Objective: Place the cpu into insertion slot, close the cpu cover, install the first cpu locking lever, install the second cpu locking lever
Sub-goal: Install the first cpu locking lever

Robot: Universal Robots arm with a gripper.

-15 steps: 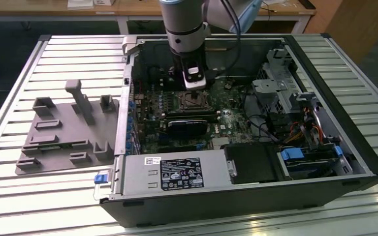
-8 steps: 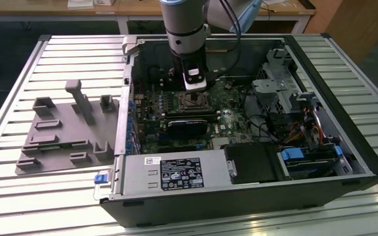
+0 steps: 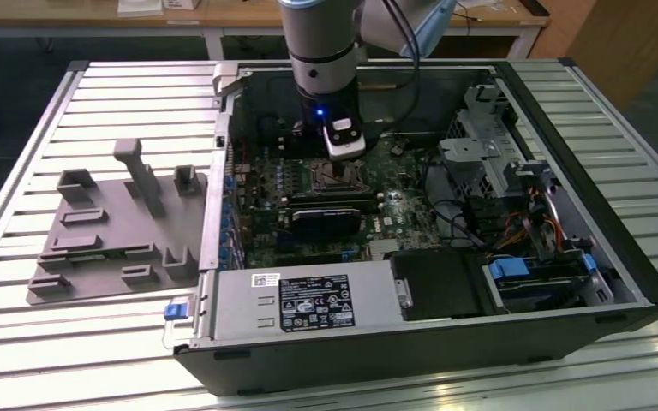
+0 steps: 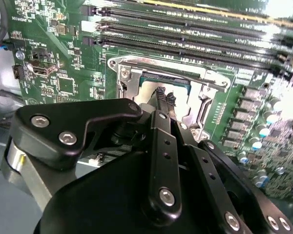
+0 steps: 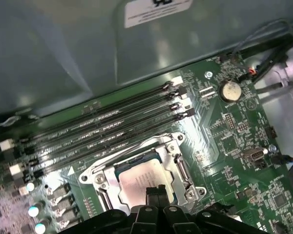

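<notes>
One arm works here, and we see its gripper point(image 3: 345, 145) lowered into the open computer case point(image 3: 558, 282) on the slatted bench point(image 3: 32, 342), directly above the insertion slot point(image 3: 331, 176) in the exterior view. In both wrist views the cpu point(image 5: 139, 183) lies flat inside the insertion slot point(image 5: 141, 170), silvery top up, with green board all round. The fingers point(image 5: 157, 194) are drawn together with no gap that we can make out, and they hold nothing; their tips hang just over the cpu's near edge, so the chip lies straight below and slightly ahead of them. The cpu cover point(image 5: 185, 170) appears to us to frame the socket, though we cannot tell whether it is fully down. The memory slots point(image 5: 102, 129) run alongside, just beyond the socket.
</notes>
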